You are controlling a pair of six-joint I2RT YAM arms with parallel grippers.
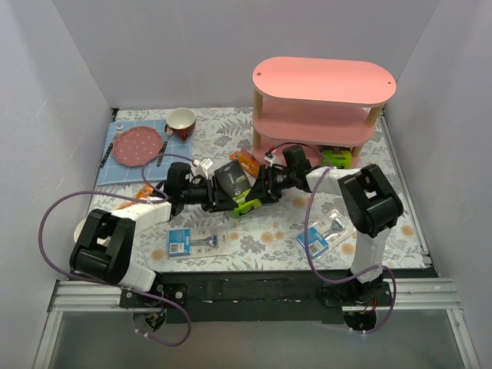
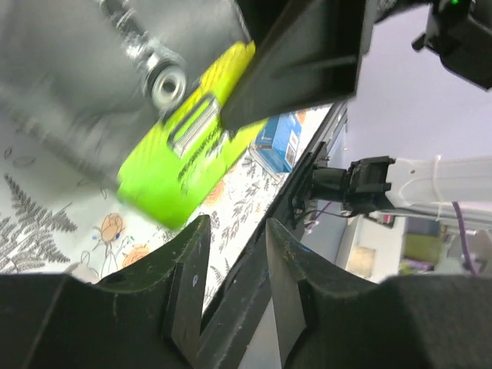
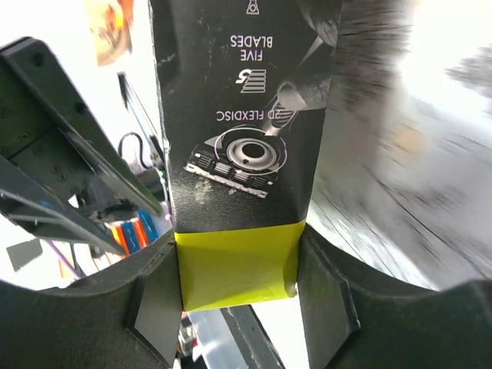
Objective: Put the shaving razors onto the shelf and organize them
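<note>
- right gripper (image 3: 238, 277) is clamping the dark grey cardboard razor box with lime-green end (image 3: 242, 115) at centre frame, likely taking it for the pink three-tier shelf (image 1: 323, 81) at upper right
- left gripper (image 2: 234, 265) is standing apart and empty, just beside the box

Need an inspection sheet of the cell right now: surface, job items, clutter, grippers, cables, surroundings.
Surface: floral cloth, lying flat.
Job's things: pink shelf; dark grey box held between the arms; second box on its lowest tier; left blister pack and right blister pack on the cloth.
Clutter: blue mat, pink plate, mug, orange packet.
Grippers: right gripper clamps the box's lime end; left gripper open, clear of it.
Cables: purple cables loop beside both arms.
Surroundings: white walls.
</note>
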